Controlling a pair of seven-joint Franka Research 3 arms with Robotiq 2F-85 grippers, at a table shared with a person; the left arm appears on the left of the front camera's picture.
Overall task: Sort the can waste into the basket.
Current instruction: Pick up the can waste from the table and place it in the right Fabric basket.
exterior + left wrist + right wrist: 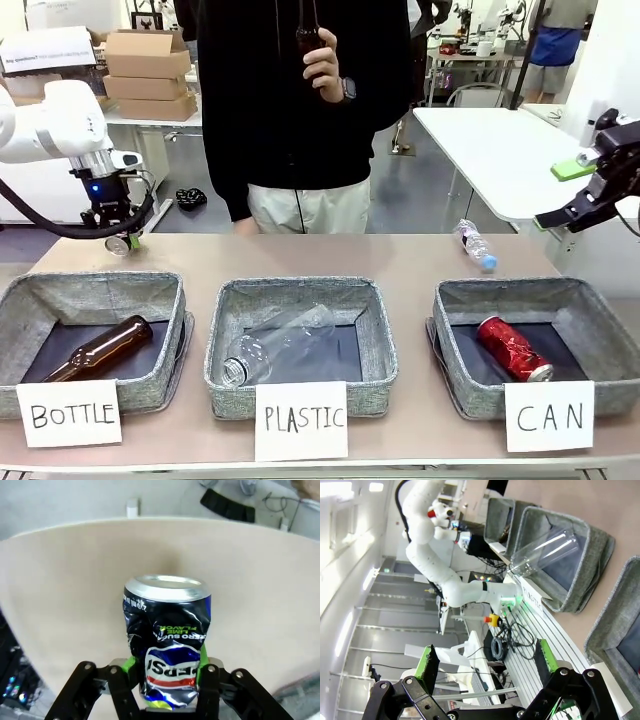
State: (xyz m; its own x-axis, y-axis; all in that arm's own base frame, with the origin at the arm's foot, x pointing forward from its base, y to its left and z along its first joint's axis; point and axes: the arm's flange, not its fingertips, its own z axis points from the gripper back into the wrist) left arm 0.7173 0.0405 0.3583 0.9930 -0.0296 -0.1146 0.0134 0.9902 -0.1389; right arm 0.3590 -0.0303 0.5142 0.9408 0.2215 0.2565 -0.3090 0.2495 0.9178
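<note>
The crushed dark can with blue, red and green print lies on its side between my left gripper's green pads, which are shut on its sides above the bare tabletop. From the front, that left gripper hangs at the table's far left, behind the BOTTLE bin, with the can's silver end showing. A red can lies on the dark floor of the grey basket signed "CAN". My right gripper is raised beyond the table's right edge, open with nothing in it; its fingers stand wide apart.
The BOTTLE bin holds a brown bottle. A clear bottle lies in the PLASTIC bin. On the table, far right, lies a plastic bottle. A person at the far side holds a brown bottle.
</note>
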